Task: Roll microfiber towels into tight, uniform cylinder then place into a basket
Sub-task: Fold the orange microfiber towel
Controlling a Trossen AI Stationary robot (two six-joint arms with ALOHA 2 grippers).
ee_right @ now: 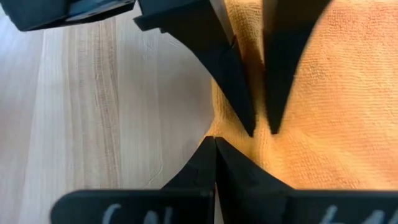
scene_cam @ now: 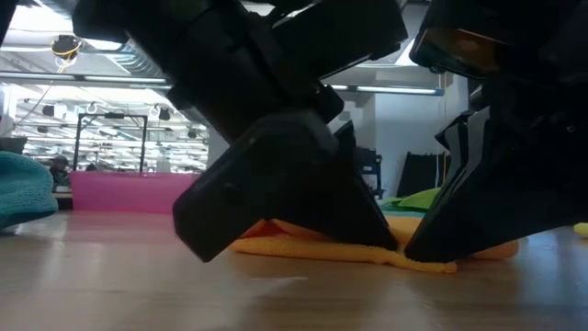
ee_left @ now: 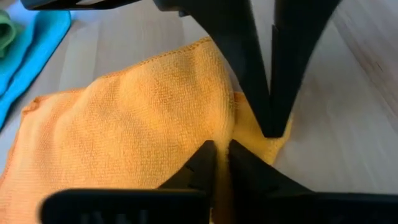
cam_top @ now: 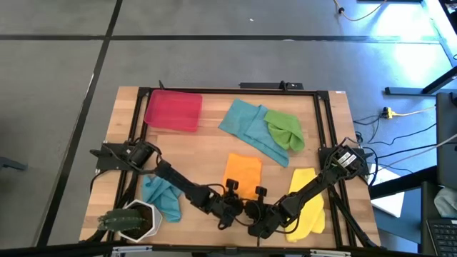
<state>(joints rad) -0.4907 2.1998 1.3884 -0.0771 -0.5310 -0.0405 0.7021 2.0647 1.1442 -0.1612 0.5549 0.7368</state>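
Observation:
The orange towel [cam_top: 241,173] lies flat on the wooden table near its middle. Both grippers are down at its near edge, tips close together. My left gripper [cam_top: 230,194] is shut on the cloth, and so is my right gripper [cam_top: 258,196], just to its right. In the low view both dark grippers stand over the towel [scene_cam: 367,250] and hide most of it. The red basket [cam_top: 173,111] stands at the far left, with nothing in it that shows. My left gripper pinches a small raised pucker of the orange towel [ee_left: 221,134] between its two fingertips, at the near edge. The fingers slant down from the table's near left. The rest of the towel lies flat on the table. My right gripper has its shut fingertips [ee_right: 214,142] on the orange towel's near edge [ee_right: 219,127], close to a corner [ee_left: 283,138]. They slant down from the near right. The fingers hide how much cloth lies between them. The towel stays on the table.
A teal towel [cam_top: 250,125] and a green one [cam_top: 285,130] lie at the far right. A yellow towel [cam_top: 308,207] lies under my right arm, another teal one [cam_top: 163,198] by my left arm. A white pot with a plant [cam_top: 136,220] stands near left.

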